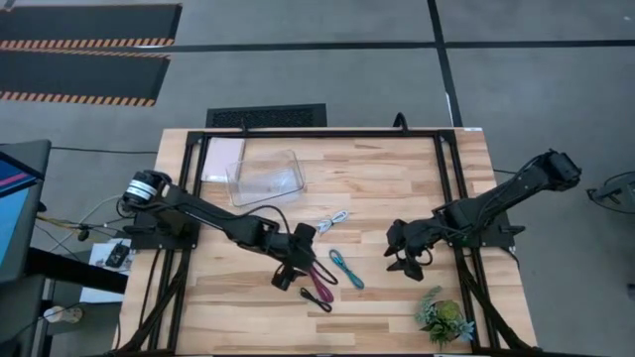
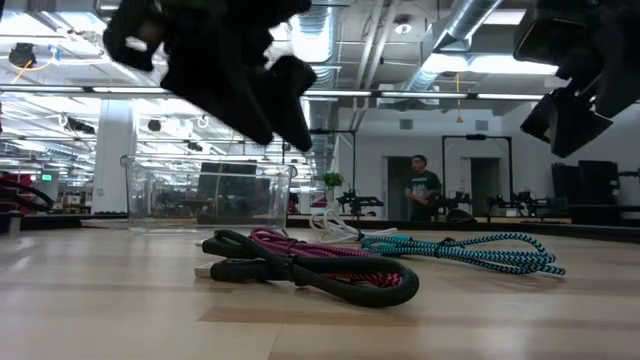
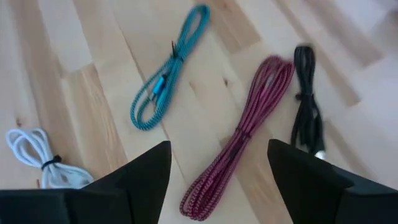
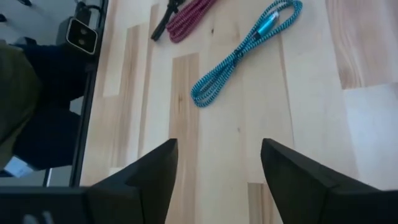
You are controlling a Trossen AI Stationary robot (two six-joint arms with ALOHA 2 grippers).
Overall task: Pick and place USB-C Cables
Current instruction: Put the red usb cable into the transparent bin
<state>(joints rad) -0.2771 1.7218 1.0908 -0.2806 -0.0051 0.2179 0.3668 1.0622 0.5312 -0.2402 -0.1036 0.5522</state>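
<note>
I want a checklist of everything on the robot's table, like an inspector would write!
Surface: wooden table, mostly bare.
Job's things: white cable, teal cable, maroon cable and black cable, all coiled and lying on the wood near the middle.
Clutter: clear plastic bin, with nothing seen inside; small potted plant at the near right corner.
Grippers: left gripper open, above the maroon cable, holding nothing; right gripper open, above bare wood near the teal cable.
Cables: loose wires off the table's left edge.
Surroundings: a person stands far off; grey floor with striped mats.
</note>
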